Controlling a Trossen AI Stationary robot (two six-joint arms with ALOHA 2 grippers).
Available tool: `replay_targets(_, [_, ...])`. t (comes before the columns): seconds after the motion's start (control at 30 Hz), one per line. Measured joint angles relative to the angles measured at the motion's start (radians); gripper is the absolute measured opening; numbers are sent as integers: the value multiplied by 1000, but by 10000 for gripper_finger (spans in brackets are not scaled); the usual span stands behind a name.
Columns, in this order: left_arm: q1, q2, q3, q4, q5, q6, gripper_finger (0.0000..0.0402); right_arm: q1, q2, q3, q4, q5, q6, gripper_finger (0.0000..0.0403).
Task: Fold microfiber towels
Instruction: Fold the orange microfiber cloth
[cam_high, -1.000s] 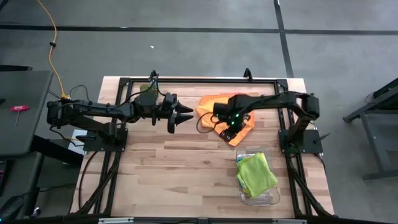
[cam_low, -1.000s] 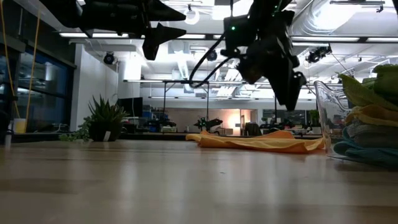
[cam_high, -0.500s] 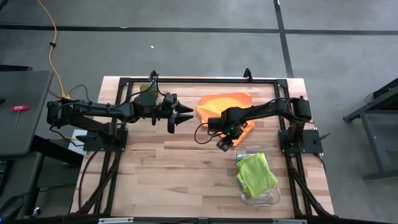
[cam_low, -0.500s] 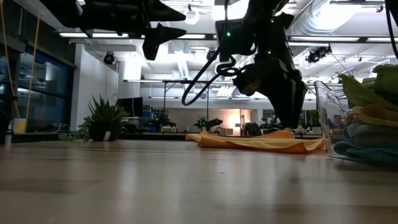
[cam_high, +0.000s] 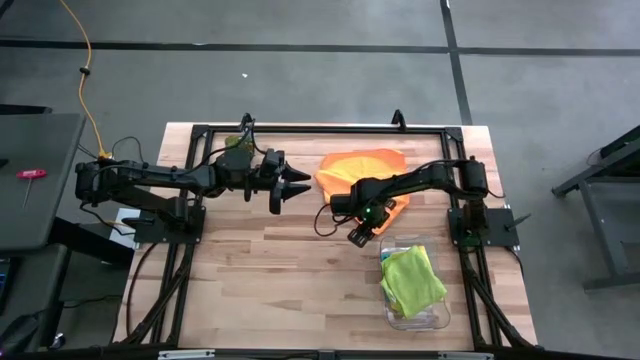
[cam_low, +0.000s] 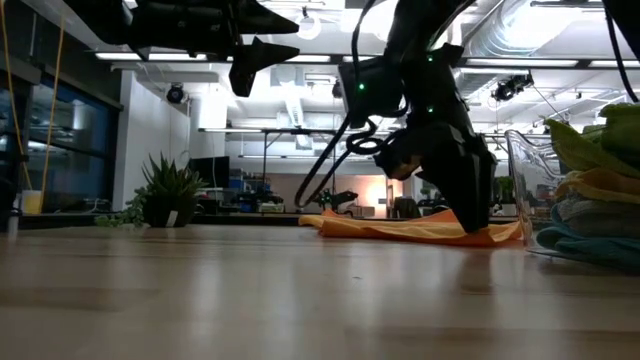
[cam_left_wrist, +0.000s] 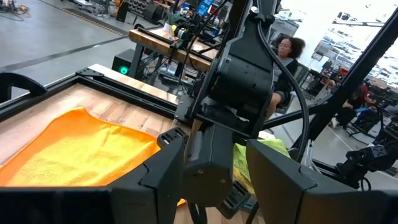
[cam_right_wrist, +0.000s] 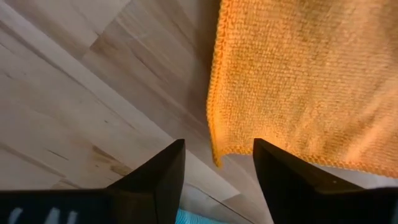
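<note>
At table's far side: orange towel (cam_high: 352, 168) rumpled; right tool (cam_right_wrist: 214, 163) released over its corner.

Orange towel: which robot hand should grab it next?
The right hand, probably. Its fingers are open right at a corner of the orange towel. The left hand hangs above bare table beside the towel.

Counted on and above the table (cam_high: 250, 280): two arms, each with one gripper, namely left gripper (cam_high: 300, 187) and right gripper (cam_high: 358, 237); one orange towel (cam_high: 350, 168) lying spread; one clear bin (cam_high: 436, 318) holding a stack of towels, with lime green towel (cam_high: 412, 280) uppermost, yellow and teal layers showing beneath in the low view, further layers not countable; one potted plant (cam_low: 165, 190) at the table's far left; one person (cam_left_wrist: 285, 57) in the room behind.
</note>
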Motion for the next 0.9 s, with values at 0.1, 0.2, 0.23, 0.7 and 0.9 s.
replay_targets(0.1, [0,0,0,0,0,0,163,1,13,0,-2,-15,-1,159])
replay_targets(0.2, [0,0,0,0,-1,0,163,2,29,0,0,-15,-6,132])
replay_targets(0.23, [0,0,0,0,-1,0,163,2,32,0,1,-15,-7,124])
replay_targets(0.7, [0,0,0,0,-2,0,163,2,35,0,-7,-64,-63,9])
replay_targets(0.9, [0,0,0,-4,-1,0,163,-3,2,-1,-44,-66,-122,4])
